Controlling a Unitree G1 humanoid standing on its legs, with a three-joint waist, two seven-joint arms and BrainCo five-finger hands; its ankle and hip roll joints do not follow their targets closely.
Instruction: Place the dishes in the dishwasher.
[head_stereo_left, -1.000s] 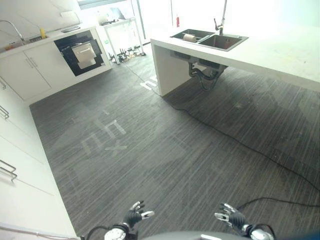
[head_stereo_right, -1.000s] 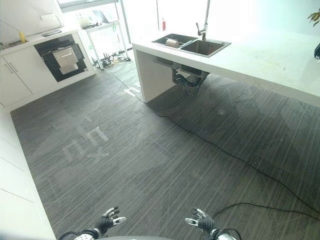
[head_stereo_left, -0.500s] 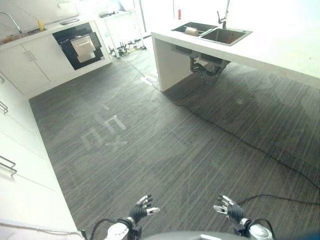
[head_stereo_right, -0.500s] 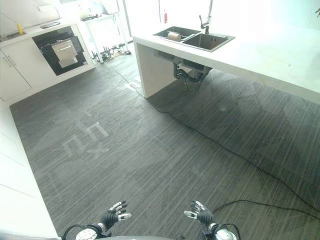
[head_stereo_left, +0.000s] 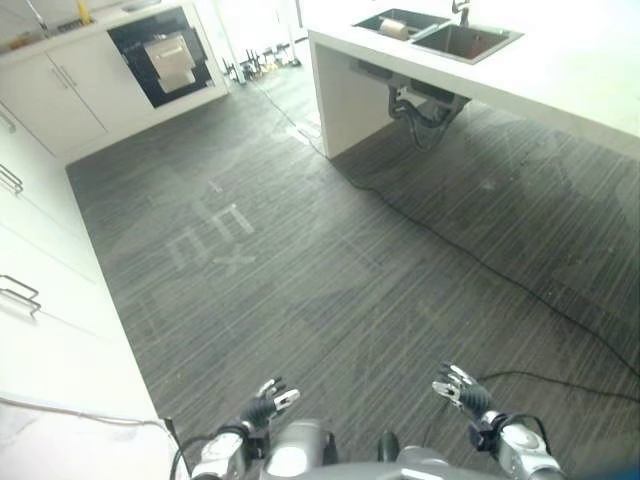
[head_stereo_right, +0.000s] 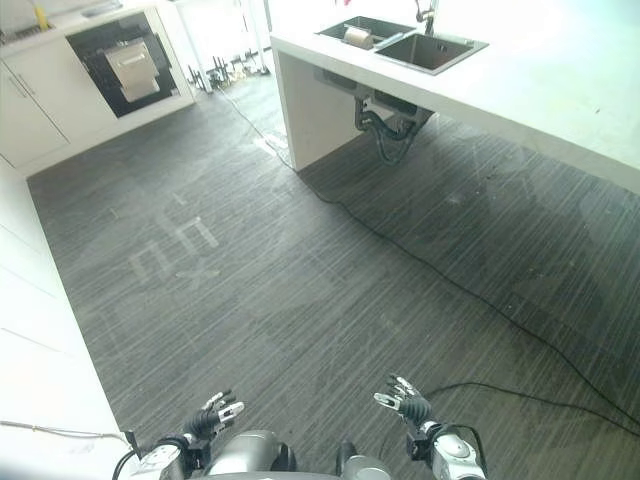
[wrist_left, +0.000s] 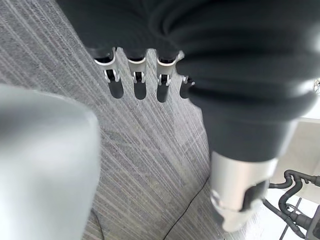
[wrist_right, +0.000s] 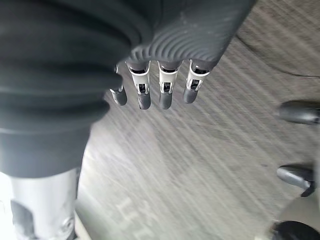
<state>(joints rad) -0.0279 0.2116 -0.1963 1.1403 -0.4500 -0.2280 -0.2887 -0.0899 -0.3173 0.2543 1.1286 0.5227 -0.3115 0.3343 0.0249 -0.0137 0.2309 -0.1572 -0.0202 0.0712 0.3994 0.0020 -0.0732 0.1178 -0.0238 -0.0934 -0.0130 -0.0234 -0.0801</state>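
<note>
The left hand (head_stereo_left: 262, 407) and the right hand (head_stereo_left: 459, 389) hang low over the dark grey striped floor (head_stereo_left: 330, 290), fingers straight and relaxed, both empty. The black built-in dishwasher (head_stereo_left: 168, 62) with its pale front panel sits in the white cabinet row (head_stereo_left: 60, 100) at the far left end of the room. The white counter (head_stereo_left: 560, 70) stands at the far right; near its left end is a steel double sink (head_stereo_left: 440, 32), with a tan round dish (head_stereo_left: 395, 29) lying in the left basin.
</note>
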